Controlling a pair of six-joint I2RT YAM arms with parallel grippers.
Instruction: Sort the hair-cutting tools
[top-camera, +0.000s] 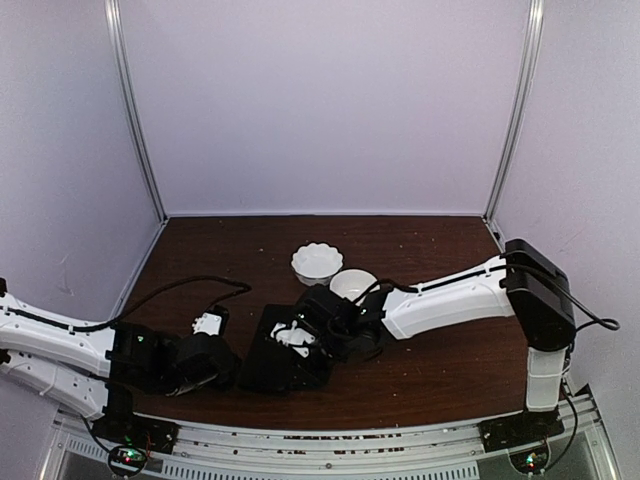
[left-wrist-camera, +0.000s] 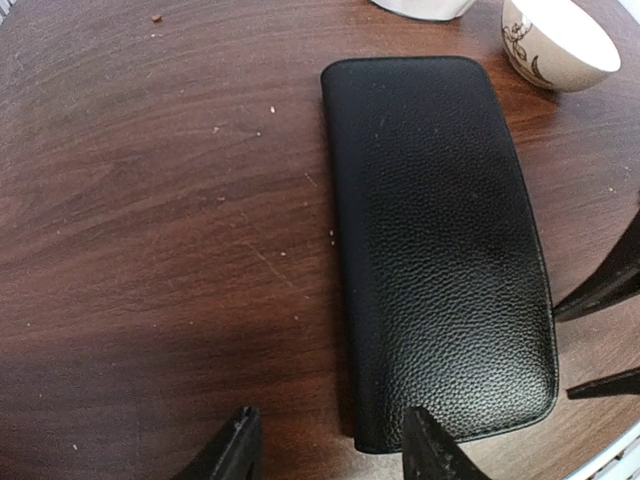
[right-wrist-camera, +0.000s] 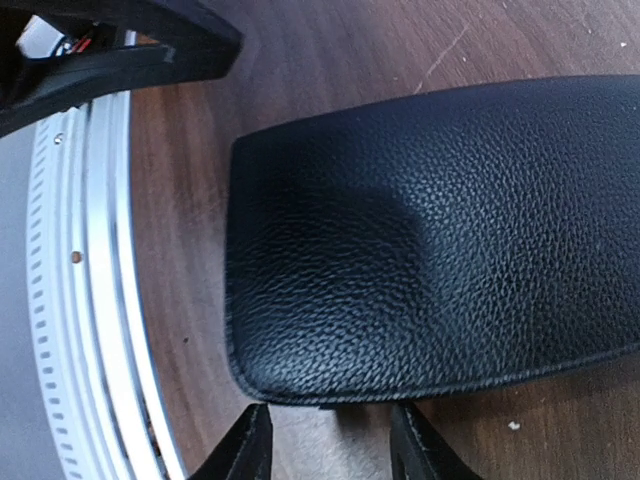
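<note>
We cannot see the hair-cutting tools in any view; we judge they are probably inside the closed black case (left-wrist-camera: 440, 250), which lies flat on the tabletop (left-wrist-camera: 150, 200). The case runs lengthwise straight ahead of the left tool (left-wrist-camera: 330, 435), whose fingers stand apart and empty astride the case's near left corner, though we cannot tell if they touch it. The right tool (right-wrist-camera: 330, 430), likewise parted and holding nothing, faces the case's long side just ahead of its fingertips, so both arms are about equally near.
</note>
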